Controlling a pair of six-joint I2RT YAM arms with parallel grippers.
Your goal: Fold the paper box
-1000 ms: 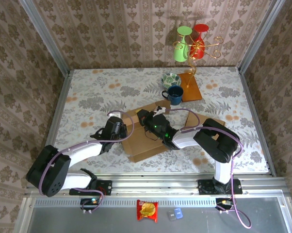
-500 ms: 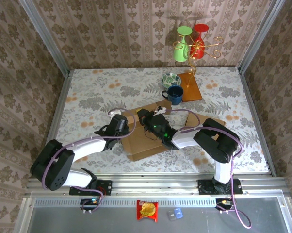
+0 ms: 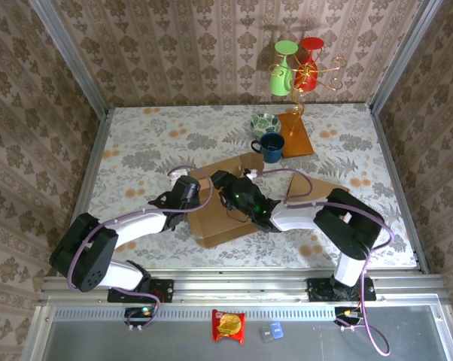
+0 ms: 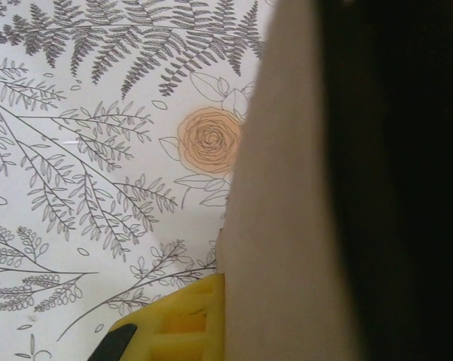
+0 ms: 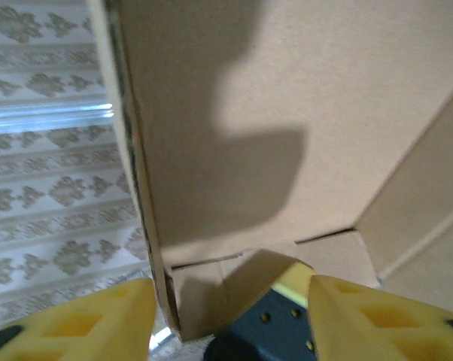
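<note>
In the middle of the table (image 3: pixel 136 150), the left gripper (image 3: pixel 189 189) is pinched tight on the left wall of the paper box (image 3: pixel 220 226). Beside it, the right gripper (image 3: pixel 221 180) is spread wide, above the box. The print on the snack packet (image 3: pixel 229 326) is too small to read.

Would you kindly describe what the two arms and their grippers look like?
Both the left arm and the right arm have white tubular links between bulky black joints, and a thin purple cable runs along each. A small green light glows near the right arm's wrist. The left finger and right fingers are yellow with moulded recesses.
</note>
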